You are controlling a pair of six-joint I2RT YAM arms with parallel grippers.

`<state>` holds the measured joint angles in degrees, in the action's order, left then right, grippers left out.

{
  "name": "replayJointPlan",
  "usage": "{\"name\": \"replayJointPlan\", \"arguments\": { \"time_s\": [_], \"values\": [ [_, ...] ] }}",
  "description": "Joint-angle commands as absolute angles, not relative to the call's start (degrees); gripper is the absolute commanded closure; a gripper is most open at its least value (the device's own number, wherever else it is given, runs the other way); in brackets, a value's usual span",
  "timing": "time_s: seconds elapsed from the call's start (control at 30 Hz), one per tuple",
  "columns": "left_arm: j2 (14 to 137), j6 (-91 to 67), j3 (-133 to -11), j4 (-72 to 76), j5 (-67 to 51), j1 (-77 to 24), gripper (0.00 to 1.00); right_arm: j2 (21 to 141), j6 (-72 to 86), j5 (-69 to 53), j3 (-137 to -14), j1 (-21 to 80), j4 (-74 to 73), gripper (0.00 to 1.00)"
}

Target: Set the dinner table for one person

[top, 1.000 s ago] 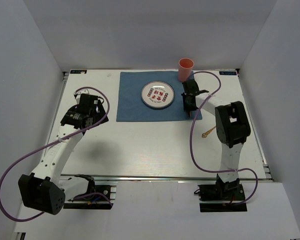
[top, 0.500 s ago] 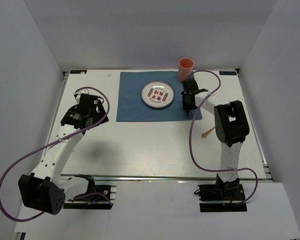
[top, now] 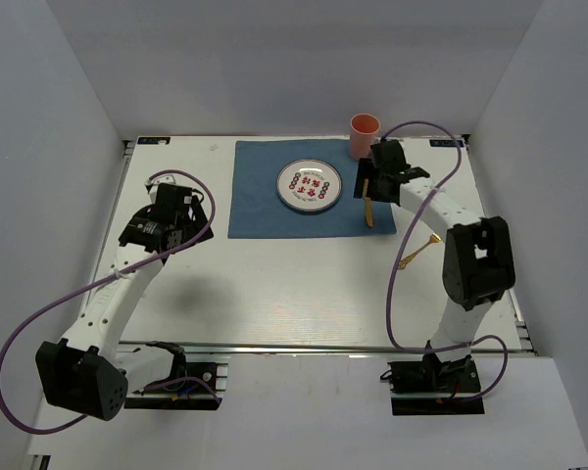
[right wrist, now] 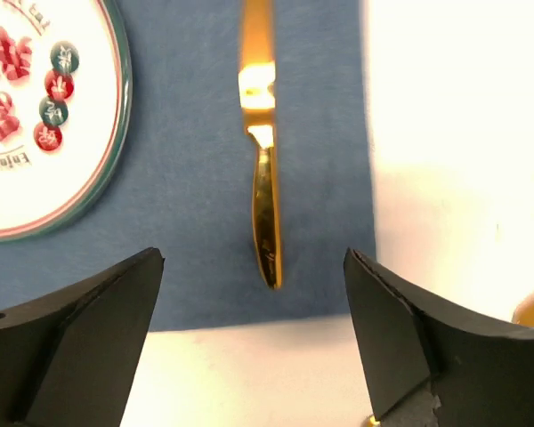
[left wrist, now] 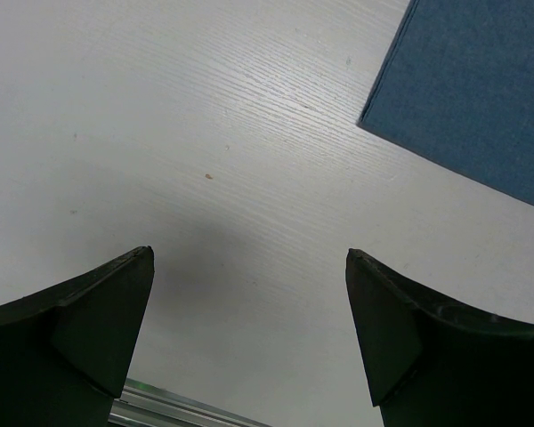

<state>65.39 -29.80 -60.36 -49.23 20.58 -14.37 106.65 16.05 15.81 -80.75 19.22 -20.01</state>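
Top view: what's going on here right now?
The right gripper hovers open over a gold knife lying on the placemat, right of the plate. A cup stands by the placemat's far right corner. Another gold utensil lies on the bare table nearer the right arm's base, not yet placed. The left gripper hangs open over the table, holding nothing.

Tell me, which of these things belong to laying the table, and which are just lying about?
Part of the job:
table
blue placemat
plate
pink cup
gold knife, lying on the placemat
second gold utensil, on the bare table

Just there:
purple cables, which are the robot's own wiring
tiny orange speck on the table
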Motion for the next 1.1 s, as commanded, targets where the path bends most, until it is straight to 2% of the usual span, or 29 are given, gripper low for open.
{"name": "replayJointPlan", "arguments": {
  "time_s": [0.0, 0.1, 0.2, 0.37, 0.47, 0.57, 0.6, 0.67, 0.7, 0.77, 0.8, 0.83, 0.93, 1.07],
  "values": [
    [64.25, -29.44, -59.68, -48.52, 20.65, -14.24, 0.02, 101.52, 28.86, 22.04, -78.32, 16.53, -23.80, 0.11],
    [63.98, -29.44, -59.59, -48.51, 20.74, -14.24, 0.02, 100.99, 40.73, 30.13, -75.42, 14.24, -31.54, 0.11],
    [64.07, -29.44, -59.50, -48.43, 20.57, -14.24, 0.02, 99.94, 46.92, 31.90, -70.33, 12.57, -35.06, 0.11],
    [63.90, -29.27, -59.50, -48.25, 20.04, -14.24, 0.02, 95.28, 51.07, 32.08, -58.21, 9.59, -28.15, 0.11],
    [63.98, -29.18, -59.59, -48.25, 19.78, -14.24, 0.02, 95.18, 50.19, 31.03, -55.73, 7.65, -25.49, 0.13],
    [63.90, -29.18, -59.59, -48.25, 19.86, -14.24, 0.02, 96.94, 49.49, 29.80, -54.94, 6.16, -23.83, 0.23],
    [63.81, -29.18, -59.50, -48.25, 19.78, -14.24, 0.02, 97.81, 49.22, 28.92, -54.41, 5.37, -23.47, 0.35],
    [63.72, -29.18, -59.50, -48.25, 19.95, -14.24, 0.02, 98.61, 48.35, 27.34, -53.70, 4.92, -22.24, 0.46],
    [63.72, -29.18, -59.50, -48.16, 19.86, -14.24, 0.02, 99.31, 48.17, 25.59, -52.92, 4.40, -21.37, 0.58],
    [63.81, -29.18, -59.50, -48.16, 19.95, -14.24, 0.02, 99.75, 47.46, 24.09, -51.95, 3.96, -20.22, 0.75],
    [63.90, -29.18, -59.50, -48.34, 19.86, -14.24, 0.02, 99.67, 47.03, 22.34, -50.90, 3.26, -19.00, 0.97],
    [63.90, -29.18, -59.59, -48.34, 19.95, -14.24, 0.02, 99.67, 46.85, 21.80, -50.63, 2.99, -18.72, 1.00],
    [63.90, -29.18, -59.50, -48.25, 19.86, -14.24, 0.02, 98.09, 45.70, 23.72, -51.15, 3.51, -20.56, 1.00],
    [63.46, -29.88, -60.03, -48.78, 20.47, -14.24, 0.02, 87.58, 42.72, 27.41, -50.89, 5.88, -19.52, 1.00]
  ]
}}
